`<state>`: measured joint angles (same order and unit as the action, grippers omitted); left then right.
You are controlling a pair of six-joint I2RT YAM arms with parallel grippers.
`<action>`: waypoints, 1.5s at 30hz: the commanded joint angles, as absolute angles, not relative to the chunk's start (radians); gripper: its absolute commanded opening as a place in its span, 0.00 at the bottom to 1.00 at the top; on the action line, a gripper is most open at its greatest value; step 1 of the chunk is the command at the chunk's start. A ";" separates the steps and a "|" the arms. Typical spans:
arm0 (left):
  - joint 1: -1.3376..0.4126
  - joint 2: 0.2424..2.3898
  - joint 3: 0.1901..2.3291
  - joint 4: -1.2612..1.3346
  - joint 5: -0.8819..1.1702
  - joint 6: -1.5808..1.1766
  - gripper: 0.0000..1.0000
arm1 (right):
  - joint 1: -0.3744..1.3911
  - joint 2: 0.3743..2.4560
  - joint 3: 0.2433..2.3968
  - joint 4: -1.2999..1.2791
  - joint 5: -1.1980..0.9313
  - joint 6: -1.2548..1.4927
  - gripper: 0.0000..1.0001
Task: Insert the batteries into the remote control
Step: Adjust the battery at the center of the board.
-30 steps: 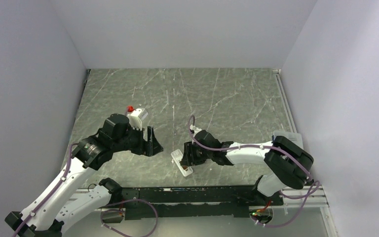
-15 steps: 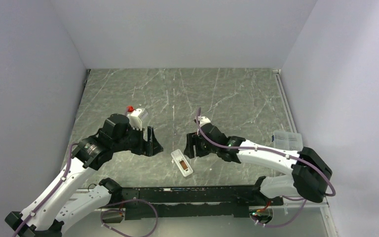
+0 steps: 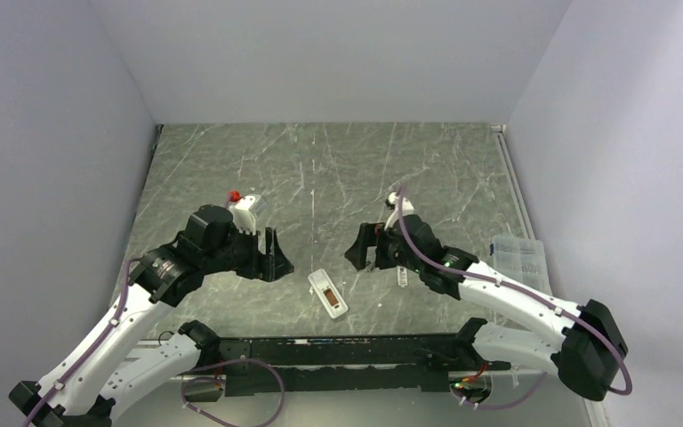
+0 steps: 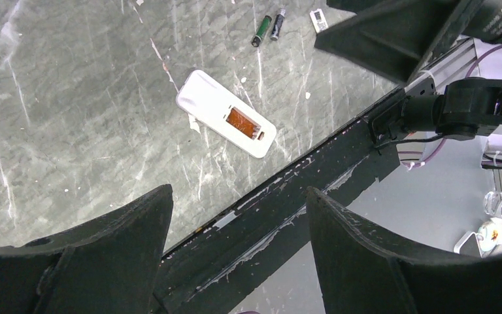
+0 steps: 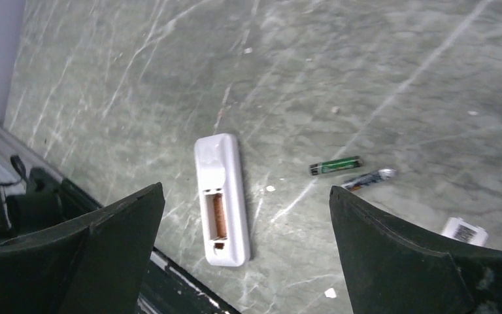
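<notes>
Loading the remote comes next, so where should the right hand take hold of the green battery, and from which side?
Take the green battery across its round body, toward the end nearer the remote control, coming straight down from above. It lies flat on the table, and the other battery lies close beside its far end, leaving little finger room there.

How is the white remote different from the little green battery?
The remote control is white; the green battery is green with dark ends. The remote control is a long flat bar; the green battery is a short thin cylinder. The remote control has an open brownish recess; the green battery has none. Both lie flat on the table.
</notes>
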<state>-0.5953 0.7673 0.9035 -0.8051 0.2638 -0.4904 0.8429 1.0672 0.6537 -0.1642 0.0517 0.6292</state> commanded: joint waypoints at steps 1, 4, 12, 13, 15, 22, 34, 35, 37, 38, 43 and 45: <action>-0.597 0.758 0.899 -0.770 0.262 -0.482 0.79 | 0.760 1.006 0.577 -0.090 -0.024 0.705 1.00; -0.597 0.759 0.899 -0.769 0.264 -0.481 0.79 | 0.738 0.997 0.560 -0.095 -0.033 0.715 1.00; -0.596 0.762 0.899 -0.770 0.261 -0.481 0.79 | 0.734 0.992 0.556 -0.168 0.087 0.806 0.86; -0.597 0.762 0.899 -0.770 0.261 -0.481 0.79 | 0.735 0.989 0.555 -0.184 0.109 0.828 0.83; -0.597 0.762 0.899 -0.770 0.261 -0.480 0.79 | 0.734 0.976 0.545 -0.187 0.130 0.853 0.77; -0.597 0.765 0.899 -0.770 0.264 -0.480 0.79 | 0.735 1.002 0.545 -0.187 0.147 0.866 0.68; -0.597 0.762 0.899 -0.770 0.264 -0.480 0.79 | 0.735 1.199 0.719 -0.298 0.166 0.562 0.50; -0.596 0.762 0.899 -0.770 0.263 -0.480 0.79 | 0.734 1.213 0.734 -0.305 0.166 0.541 0.50; -0.597 0.764 0.898 -0.770 0.262 -0.479 0.79 | 0.733 1.240 0.758 -0.319 0.166 0.494 0.48; -0.597 0.764 0.899 -0.770 0.262 -0.479 0.79 | 0.732 1.254 0.771 -0.329 0.171 0.476 0.44; -0.595 0.768 0.900 -0.770 0.264 -0.478 0.79 | 0.725 1.325 0.829 -0.375 0.193 0.395 0.37; -0.595 0.768 0.900 -0.770 0.264 -0.477 0.79 | 0.716 1.361 0.846 -0.387 0.192 0.369 0.35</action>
